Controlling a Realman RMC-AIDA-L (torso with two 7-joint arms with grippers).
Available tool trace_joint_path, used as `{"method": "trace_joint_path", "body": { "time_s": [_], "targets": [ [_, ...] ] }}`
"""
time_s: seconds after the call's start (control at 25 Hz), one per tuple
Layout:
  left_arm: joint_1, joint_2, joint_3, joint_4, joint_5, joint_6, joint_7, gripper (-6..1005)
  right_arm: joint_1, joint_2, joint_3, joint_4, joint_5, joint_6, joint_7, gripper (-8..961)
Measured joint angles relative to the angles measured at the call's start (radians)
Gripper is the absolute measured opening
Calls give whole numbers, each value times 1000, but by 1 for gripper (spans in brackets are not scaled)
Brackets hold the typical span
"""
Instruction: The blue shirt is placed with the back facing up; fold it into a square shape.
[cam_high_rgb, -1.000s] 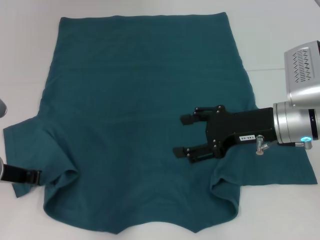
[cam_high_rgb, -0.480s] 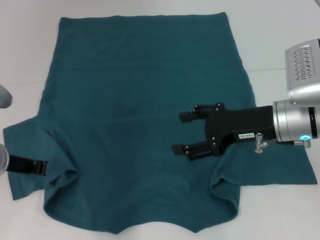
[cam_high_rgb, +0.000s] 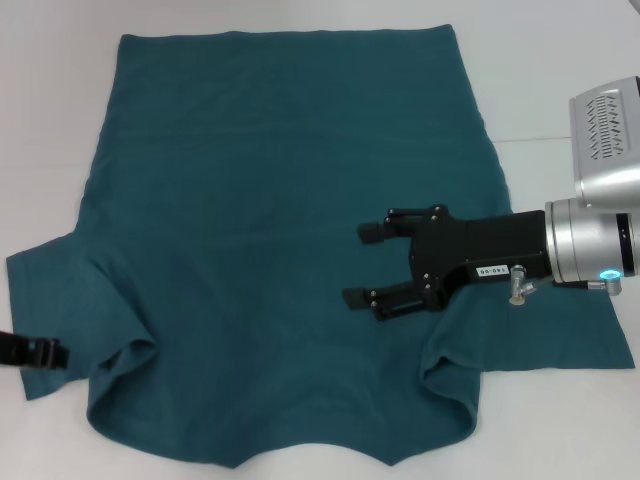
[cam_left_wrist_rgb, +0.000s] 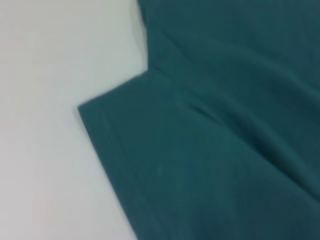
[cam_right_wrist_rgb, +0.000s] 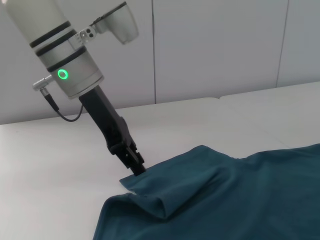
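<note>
Since earlier frame, left gripper sliding outward, now at blue shirt left sleeve hem, possibly pinching it; cannot tell. Right gripper hovering spread over shirt, lying flat on table. Soft, limp knit; only left gripper at a sleeve edge.

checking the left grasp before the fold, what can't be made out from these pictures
- Left gripper: in the head view the frame's left edge cuts off all but its tip; in the right wrist view it meets the blue shirt at the sleeve edge, but the fingers are too small to tell open, shut or gripping.
- Left wrist view: only the sleeve corner, no fingers.
- Right gripper, open, hides the cloth beneath it.
</note>
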Motion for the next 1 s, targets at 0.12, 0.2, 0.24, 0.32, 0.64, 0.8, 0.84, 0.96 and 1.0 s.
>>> {"method": "trace_joint_path", "body": {
  "time_s": [0.12, 0.2, 0.24, 0.32, 0.64, 0.8, 0.84, 0.96, 1.0],
  "targets": [
    [1, 0, -1, -19, 1, 1, -4, 367, 0, 0, 0, 0, 0, 0, -1, 916],
    [5, 0, -2, -24, 1, -1, -5, 410, 1, 0, 0, 0, 0, 0, -1, 915],
    [6, 0, -2, -24, 1, -2, -6, 431, 1, 0, 0, 0, 0, 0, -1, 915],
    [8, 0, -2, -25, 1, -2, -7, 474, 1, 0, 0, 0, 0, 0, -1, 915],
    [10, -1, -2, -47, 1, -13, -8, 602, -5, 0, -2, 0, 0, 0, -2, 916],
    [10, -1, -1, -50, 1, -20, -9, 603, -6, 0, -2, 0, 0, 0, -2, 915],
    [10, -1, -1, -51, 1, -21, -9, 602, -6, 0, -2, 0, 0, 0, -1, 915],
    [10, -1, -2, -51, 1, -22, -7, 602, -7, 0, -4, 1, 0, 0, -2, 915],
    [11, -1, -2, -51, 2, -22, -7, 601, -7, 0, -5, 1, 0, 0, -2, 915]
  ]
}}
